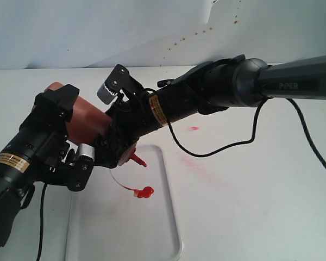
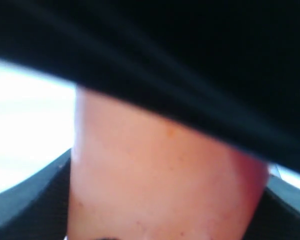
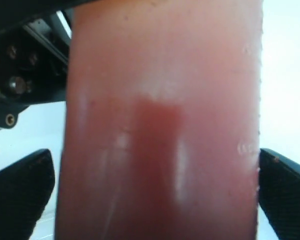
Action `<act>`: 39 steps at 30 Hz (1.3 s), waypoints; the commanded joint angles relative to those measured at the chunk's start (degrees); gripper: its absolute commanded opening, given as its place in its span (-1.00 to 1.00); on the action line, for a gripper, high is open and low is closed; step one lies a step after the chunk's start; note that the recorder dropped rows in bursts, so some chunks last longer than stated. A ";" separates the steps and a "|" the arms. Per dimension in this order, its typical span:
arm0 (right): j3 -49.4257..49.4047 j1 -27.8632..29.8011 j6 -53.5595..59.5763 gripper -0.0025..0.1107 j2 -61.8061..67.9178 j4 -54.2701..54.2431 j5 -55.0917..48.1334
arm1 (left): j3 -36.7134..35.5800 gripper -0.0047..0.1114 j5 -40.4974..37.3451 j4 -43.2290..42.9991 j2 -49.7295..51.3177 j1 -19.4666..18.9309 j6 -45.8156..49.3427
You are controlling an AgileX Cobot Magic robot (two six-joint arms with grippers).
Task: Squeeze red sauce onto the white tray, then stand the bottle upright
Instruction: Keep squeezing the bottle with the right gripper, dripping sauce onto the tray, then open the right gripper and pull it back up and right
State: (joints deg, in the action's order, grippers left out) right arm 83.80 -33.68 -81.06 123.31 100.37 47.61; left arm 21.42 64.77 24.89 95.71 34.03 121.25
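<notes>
Found the bottle [image 1: 84,122] held off the desk [image 1: 250,190], tilted, with its red nozzle [image 1: 138,160] pointing down over the end of the white tray [image 1: 171,217] farther from the exterior camera. Saw the left end effector [image 1: 75,130] clenched on the bottle's wide lower body, one finger above it and one below in the exterior view. In the left wrist view, saw dark fingers [image 2: 30,200] tight against both sides of the orange-red wall.

Saw the right end effector [image 1: 119,128] stretched across from the right and set around the bottle nearer the nozzle. In the right wrist view, found its fingers [image 3: 25,190] flanking the bottle, one at the wall's edge and the other just beside it. Could not tell whether squeezing or let go.

Noted darker red sauce [image 3: 157,150] through the translucent wall. Noted a thin tether [image 1: 119,182] curving down from the neck to a small bright-red lump [image 1: 145,192] over the tray. Could not tell whether cap or sauce. Spotted faint pinkish smears [image 1: 193,129] on the desk beyond the tray's far corner.
</notes>
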 commanded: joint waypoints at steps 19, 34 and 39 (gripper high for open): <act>0.04 4.09 -2.49 0.90 -3.08 -0.42 3.14 | 0.86 -0.92 5.19 -1.46 -1.09 0.72 -1.62; 0.04 4.50 -8.13 0.90 -6.55 -0.42 7.61 | 0.86 -0.92 5.19 -1.49 -1.09 0.72 -2.54; 0.04 4.50 -8.12 0.90 -6.55 -0.42 6.18 | 0.86 -0.92 5.19 -1.49 -1.09 0.72 -2.54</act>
State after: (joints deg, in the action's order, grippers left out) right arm 83.80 -29.67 -88.89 117.23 100.37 54.62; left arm 21.67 66.35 23.44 95.71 34.47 120.60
